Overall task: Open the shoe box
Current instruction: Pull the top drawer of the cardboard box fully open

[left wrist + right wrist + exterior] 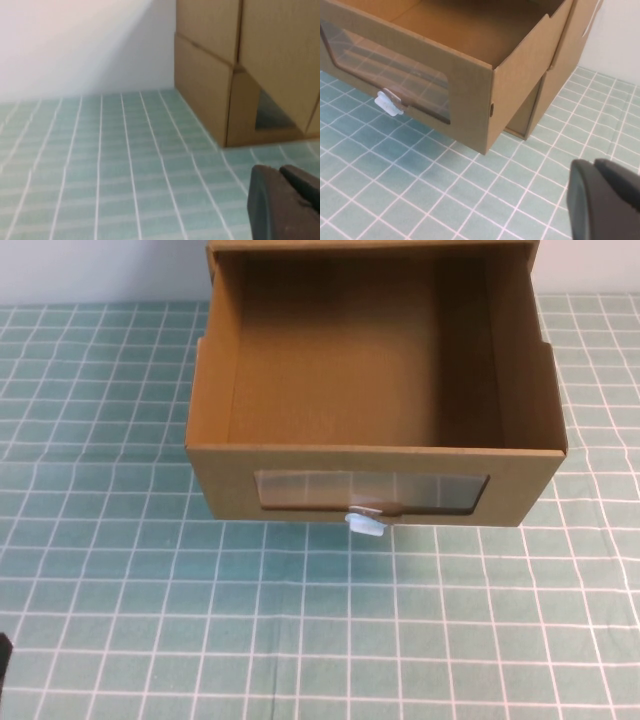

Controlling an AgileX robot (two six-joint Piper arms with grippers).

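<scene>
The shoe box (370, 480) stands ahead of both my hands and touches neither. Its drawer (360, 350) is slid out of the sleeve (570, 45) towards me, open on top and bare inside. Every cardboard face I can see is plain brown. The drawer front has a clear window (370, 492) with a small pale tab (366, 524) under its lower edge. My right hand (602, 172) hangs low over the green gridded worktop (300, 640), well apart from the drawer's near corner, its fingers closed on nothing. It shows only as one dark mass cut off at the edge. My left hand (280, 172) sits near the box's other side, fingers together with just a seam between them, holding nothing. The white wall (75, 45) is beyond it. The box's rear is cut off from above.
</scene>
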